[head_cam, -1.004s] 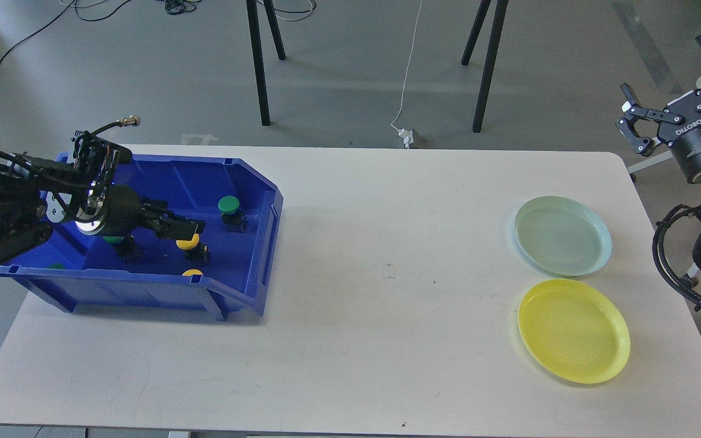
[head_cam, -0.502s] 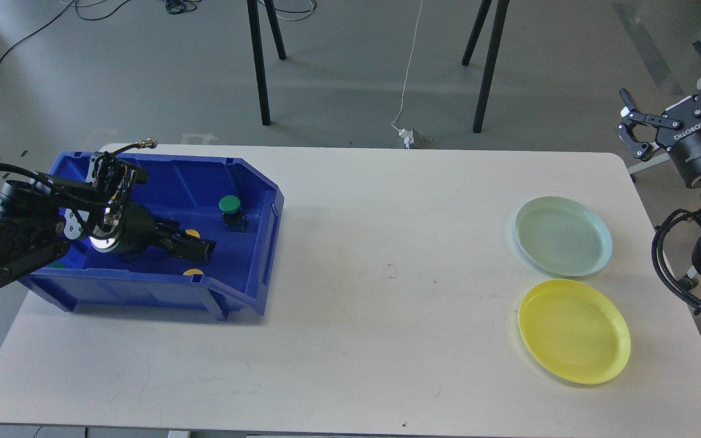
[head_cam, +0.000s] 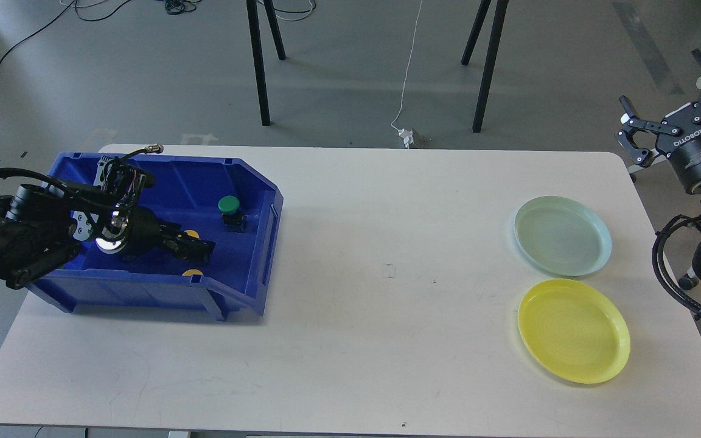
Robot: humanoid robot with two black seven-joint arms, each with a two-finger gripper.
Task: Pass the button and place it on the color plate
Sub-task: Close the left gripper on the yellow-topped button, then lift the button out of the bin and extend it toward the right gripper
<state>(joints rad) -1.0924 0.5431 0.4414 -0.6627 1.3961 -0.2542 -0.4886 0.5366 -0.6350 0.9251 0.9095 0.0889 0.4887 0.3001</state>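
My left gripper (head_cam: 200,247) reaches low inside the blue bin (head_cam: 253,182), its fingers at a yellow button (head_cam: 191,233); I cannot tell whether they grip it; a green button (head_cam: 229,205) stands just beyond; my right gripper (head_cam: 667,118) hangs spread and empty beyond the tabletop (head_cam: 387,316), near the pale green plate (head_cam: 562,236) and yellow plate (head_cam: 573,331)

bare table (head_cam: 387,274) mid-span, blue bin (head_cam: 268,231) walls left, plates right

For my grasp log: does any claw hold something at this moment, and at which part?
The right claw is open and holds nothing. The left claw is down in the blue bin at a yellow button; whether it grips it cannot be told.
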